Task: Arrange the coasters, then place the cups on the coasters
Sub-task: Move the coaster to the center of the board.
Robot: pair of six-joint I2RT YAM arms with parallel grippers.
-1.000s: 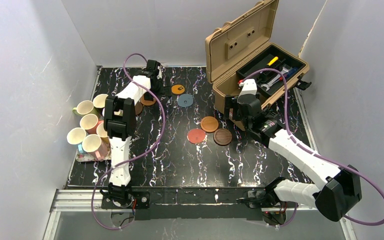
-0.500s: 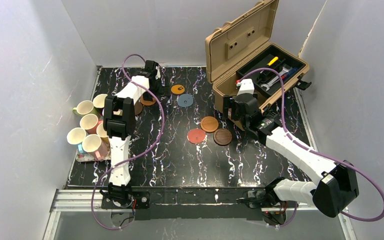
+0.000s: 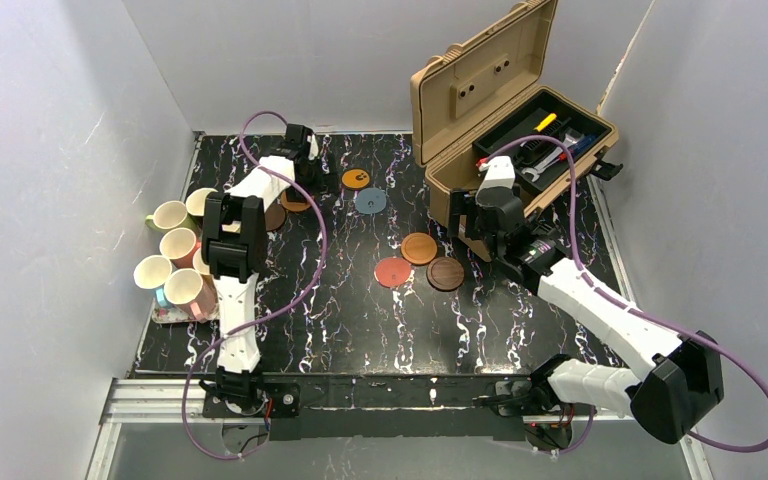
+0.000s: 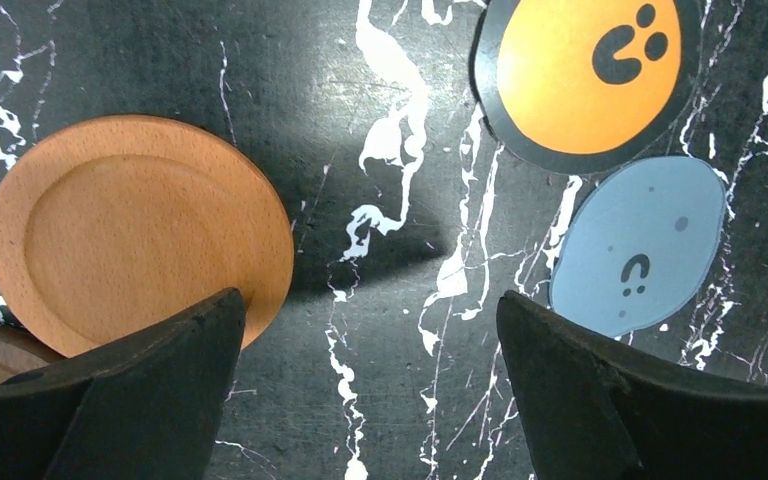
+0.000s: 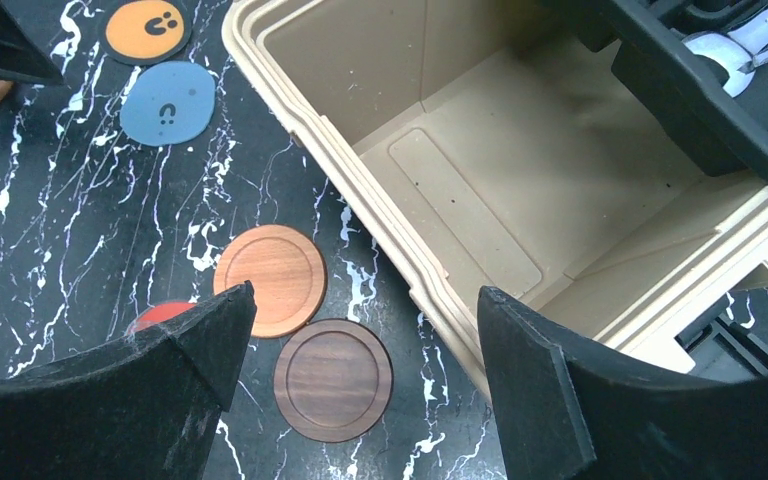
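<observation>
The left arm (image 3: 260, 182) stretches far out. Its left gripper (image 4: 368, 310) is spread wide, holding nothing. The bent right arm (image 3: 600, 312) has its right gripper (image 5: 365, 295) spread wide too.

The table (image 3: 360, 310) is black with white marble veining, the toolbox (image 3: 480, 80) tan with a black inner tray (image 5: 720, 110). Close together lie an orange-brown coaster (image 5: 270, 280), a dark brown coaster (image 5: 332, 380) and a red coaster (image 3: 393, 272); apart from them, the grey-blue coaster (image 4: 640, 245) and the black-rimmed orange coaster (image 4: 590, 75) bear dark marks.

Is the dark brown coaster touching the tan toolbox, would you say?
Apart. The right wrist view shows bare table between the dark brown coaster and the toolbox.
</observation>
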